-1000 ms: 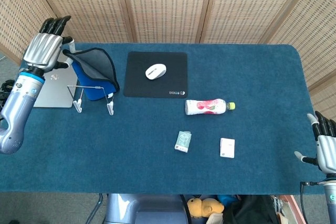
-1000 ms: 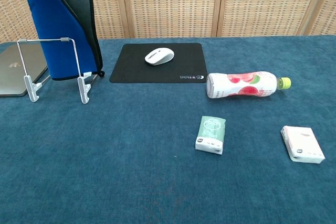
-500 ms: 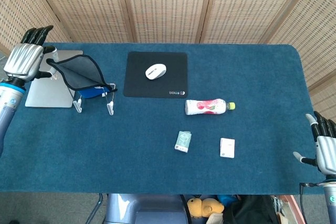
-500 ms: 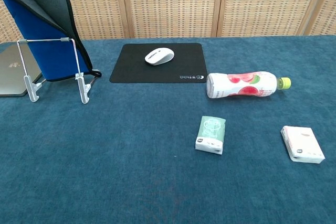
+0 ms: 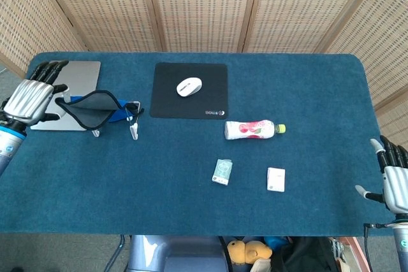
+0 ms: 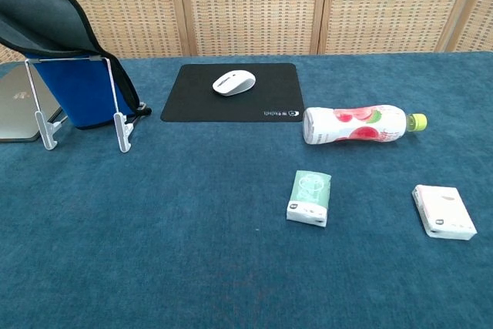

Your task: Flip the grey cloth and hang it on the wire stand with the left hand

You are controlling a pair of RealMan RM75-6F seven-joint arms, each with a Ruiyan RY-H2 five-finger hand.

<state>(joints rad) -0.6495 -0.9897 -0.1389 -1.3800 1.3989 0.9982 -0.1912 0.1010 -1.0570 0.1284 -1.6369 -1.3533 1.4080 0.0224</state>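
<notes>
At about nine o'clock on the blue table (image 5: 191,221), the left hand (image 5: 29,100) grips one edge of the grey cloth (image 5: 92,106), fingers closed on it. The cloth, grey outside with blue lining, rises behind the top bar of the wire stand (image 6: 115,125), its blue side hanging behind the wire legs. Just beside the stand at ten o'clock lies a silver laptop (image 5: 80,74). The right hand (image 5: 395,179) rests at four o'clock off the table edge, holding nothing, fingers straight and slightly apart. A white mouse (image 5: 189,86) sits on a black mousepad (image 5: 210,103) at twelve
</notes>
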